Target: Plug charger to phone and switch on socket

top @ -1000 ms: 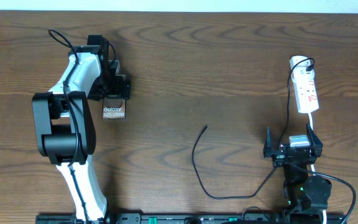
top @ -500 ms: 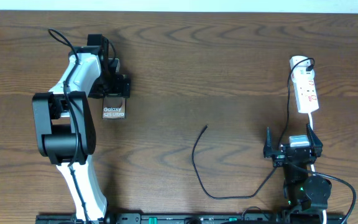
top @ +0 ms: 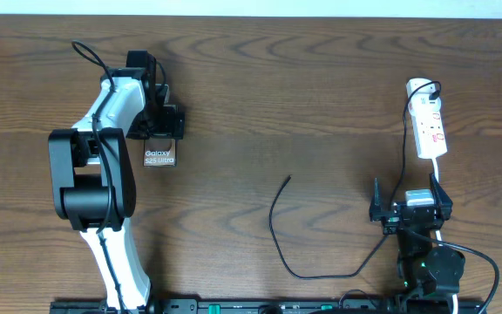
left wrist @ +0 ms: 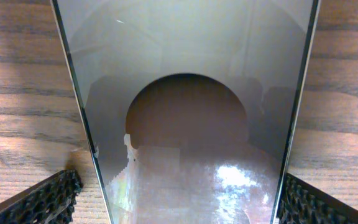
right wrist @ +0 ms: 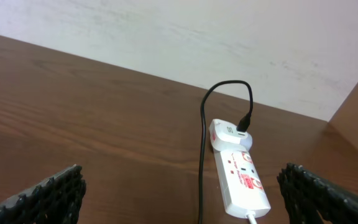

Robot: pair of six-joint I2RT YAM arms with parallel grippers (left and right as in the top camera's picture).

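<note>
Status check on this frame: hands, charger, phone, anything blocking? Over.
Left hand straddling phone, grip unconfirmed. Right hand open, empty, near socket. Charger loose on table, tip not in phone. No obstruction seen between them.

Your left arm (top: 111,105) reaches out from the near edge, elbow bent high, and the wrist tips over so the left gripper (top: 159,133) points straight down. Its fingers (left wrist: 42,199) sit wide apart, though you can't tell whether the pads press on anything. Your right arm (top: 430,266) is folded tight at the near edge, with the right gripper (top: 410,202) raised, facing away, and its fingers (right wrist: 42,196) spread wide.
</note>
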